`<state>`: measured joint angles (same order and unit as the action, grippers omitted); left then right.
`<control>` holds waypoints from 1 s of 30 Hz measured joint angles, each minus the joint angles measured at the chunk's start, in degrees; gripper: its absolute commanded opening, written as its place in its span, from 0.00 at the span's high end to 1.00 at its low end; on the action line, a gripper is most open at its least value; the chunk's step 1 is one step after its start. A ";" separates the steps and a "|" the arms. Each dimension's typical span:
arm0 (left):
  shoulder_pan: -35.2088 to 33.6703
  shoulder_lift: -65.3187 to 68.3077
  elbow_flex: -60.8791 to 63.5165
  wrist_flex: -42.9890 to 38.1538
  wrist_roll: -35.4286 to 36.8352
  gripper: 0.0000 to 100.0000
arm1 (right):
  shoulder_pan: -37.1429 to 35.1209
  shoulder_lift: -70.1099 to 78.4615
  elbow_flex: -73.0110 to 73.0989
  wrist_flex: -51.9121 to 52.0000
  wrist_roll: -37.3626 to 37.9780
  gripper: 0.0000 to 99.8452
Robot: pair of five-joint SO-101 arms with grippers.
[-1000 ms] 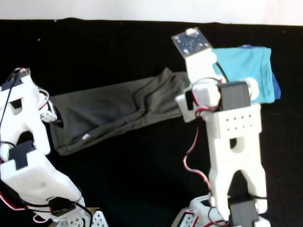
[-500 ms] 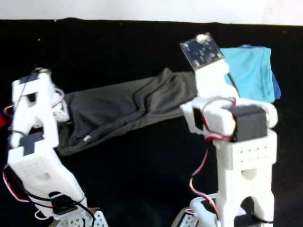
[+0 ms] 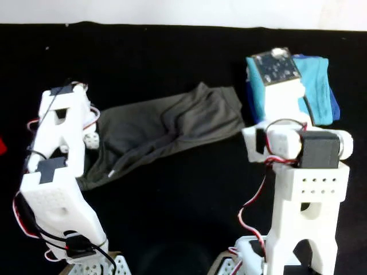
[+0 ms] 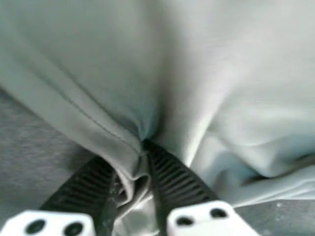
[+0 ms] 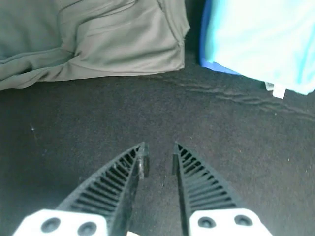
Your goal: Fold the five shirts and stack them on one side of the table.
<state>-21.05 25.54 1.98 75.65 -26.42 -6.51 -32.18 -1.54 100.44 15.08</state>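
Where the left arm (image 3: pixel 57 166) leans over the near left part of the black surface (image 3: pixel 172 217), its pincer (image 4: pixel 145 145) is clamped on the grey shirt (image 4: pixel 211 73). In the left wrist view the two ribbed black fingers (image 4: pixel 172 177) stand close together with a bunched fold of the grey cloth, hem seam and all, squeezed between them. The cloth fans out from that pinch in creases. In the high view this arm's white body covers the pinch itself and the nearest end of the shirt, so the grip cannot be made out from above.

On the right side, the right pincer (image 5: pixel 158 156) holds nothing. Its fingers (image 5: pixel 189 172) are a narrow gap apart, nearly parallel, and point at bare black cloth. The tips hang well above the surface.

Beyond them lies the grey shirt (image 5: pixel 98 44), a long rumpled band stretched across the middle of the surface from the left arm toward the right arm (image 3: pixel 304 189); its right end lies flat on the surface, apart from the right pincer.

Farther on, at the far right of the surface, sits a folded turquoise shirt (image 3: pixel 315 83) on top of a folded blue shirt (image 3: pixel 335 107), of which only a rim peeks out. A narrow strip of black separates this stack from the grey shirt. The right arm's wrist and its circuit board hide the stack's left half from above, and how many shirts it holds cannot be told.
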 measured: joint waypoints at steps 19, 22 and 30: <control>-23.56 0.09 -29.10 20.40 -12.22 0.99 | 1.49 -13.71 39.47 -14.59 0.00 0.99; -20.92 0.09 -29.89 22.95 -12.22 0.99 | 4.66 -17.41 48.70 -21.10 0.00 0.99; -3.34 -9.67 -31.12 24.35 -5.89 0.99 | 16.62 -27.34 75.16 -37.27 6.59 0.99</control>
<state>-24.40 15.87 -29.14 100.00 -32.31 10.11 -59.52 73.63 63.16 21.67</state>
